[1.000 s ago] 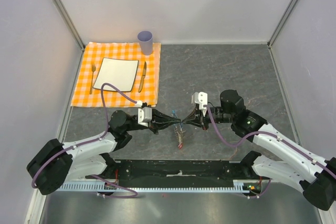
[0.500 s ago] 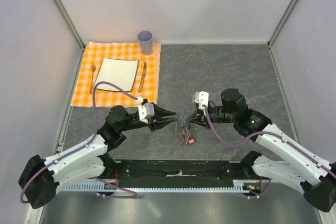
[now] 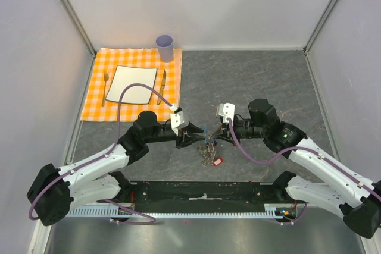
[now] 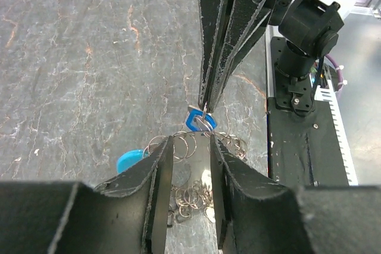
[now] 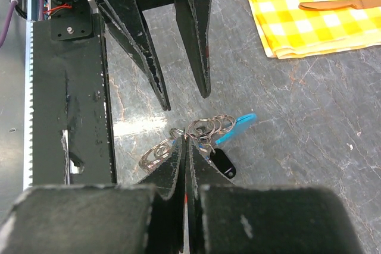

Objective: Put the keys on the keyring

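The silver metal chain keyring (image 3: 208,149) with a curved cyan plastic clasp (image 4: 128,160) sits near the middle of the grey stone-patterned table (image 3: 250,81), between the 2 gripper tips and just far of the arm bases. The right gripper (image 3: 211,139) reaches in from the right with its fingers pressed together, pinching the chain's silver rings at their tips. In the right wrist view the rings fan out from that pinch, the clasp pointing away to the right. The rest of the bundle trails toward the near edge; whether it touches the table cannot be told.

A small silver key with a blue oblong plastic tag (image 4: 198,123) hangs right below the pinch. A key with a red tag (image 3: 218,160) lies at the near right end of the bundle. A dark oblong tag (image 5: 223,163) shows just beside the right fingers.

The left gripper (image 3: 199,140) comes in from the left with its 2 fingers parted, tips at the rings but clamping nothing.

Well apart, at the far left, an orange-and-white checked cloth (image 3: 95,96) carries a white square plate (image 3: 131,84), a fork (image 3: 105,87), a knife (image 3: 162,85) and a lilac cup (image 3: 165,47)
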Tool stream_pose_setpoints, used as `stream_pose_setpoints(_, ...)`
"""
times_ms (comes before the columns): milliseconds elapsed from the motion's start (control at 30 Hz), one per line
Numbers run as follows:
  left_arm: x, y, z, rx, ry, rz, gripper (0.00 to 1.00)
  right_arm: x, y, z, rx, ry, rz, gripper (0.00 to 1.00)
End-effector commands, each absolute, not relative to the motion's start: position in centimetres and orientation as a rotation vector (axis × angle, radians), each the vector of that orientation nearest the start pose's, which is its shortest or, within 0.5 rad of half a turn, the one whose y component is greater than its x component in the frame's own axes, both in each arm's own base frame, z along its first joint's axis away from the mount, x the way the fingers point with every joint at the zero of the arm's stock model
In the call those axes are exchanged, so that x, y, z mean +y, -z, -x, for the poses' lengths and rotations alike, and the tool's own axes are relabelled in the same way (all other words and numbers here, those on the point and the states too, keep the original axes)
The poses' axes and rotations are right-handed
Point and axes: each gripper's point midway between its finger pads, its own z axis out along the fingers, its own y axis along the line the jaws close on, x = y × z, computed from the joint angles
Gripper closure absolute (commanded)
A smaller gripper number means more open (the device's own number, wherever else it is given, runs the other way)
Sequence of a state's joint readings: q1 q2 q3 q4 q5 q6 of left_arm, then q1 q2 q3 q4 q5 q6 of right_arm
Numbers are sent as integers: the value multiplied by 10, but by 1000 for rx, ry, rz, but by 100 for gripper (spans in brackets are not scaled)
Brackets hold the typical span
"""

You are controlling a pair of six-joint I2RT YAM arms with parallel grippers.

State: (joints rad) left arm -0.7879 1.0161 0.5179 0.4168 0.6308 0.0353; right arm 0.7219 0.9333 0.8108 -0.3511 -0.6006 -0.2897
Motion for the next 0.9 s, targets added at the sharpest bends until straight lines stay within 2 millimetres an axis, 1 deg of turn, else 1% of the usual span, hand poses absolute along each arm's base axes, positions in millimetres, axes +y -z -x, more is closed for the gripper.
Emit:
stream_pose_setpoints(0, -319, -231, -162, 1318, 1121, -1140, 62, 268, -245, -173, 1506, -851, 1297, 100)
stream_pose_setpoints(100, -323, -226, -159, 1373, 1158, -1123, 62, 268, -246, -174, 1510, -850, 1292, 100)
stream_pose_setpoints(233, -328, -221, -158, 1412, 1160, -1107, 62, 268, -244, -175, 1522, -846, 1284, 100)
stream_pose_setpoints(467, -337, -215, -162, 1458, 1132, -1093, 62, 267, -243, -174, 1523, -844, 1283, 100)
stream_pose_setpoints(633, -340, -212, -166, 1482, 1106, -1085, 64, 267, -242, -174, 1522, -850, 1284, 100)
stream_pose_setpoints(733, -340, -210, -168, 1486, 1089, -1084, 69, 266, -242, -173, 1524, -850, 1283, 100)
stream_pose_setpoints(833, -340, -209, -168, 1487, 1085, -1091, 81, 266, -242, -173, 1524, -849, 1281, 100)
stream_pose_setpoints(867, -340, -210, -168, 1486, 1084, -1092, 88, 266, -241, -173, 1526, -847, 1280, 100)
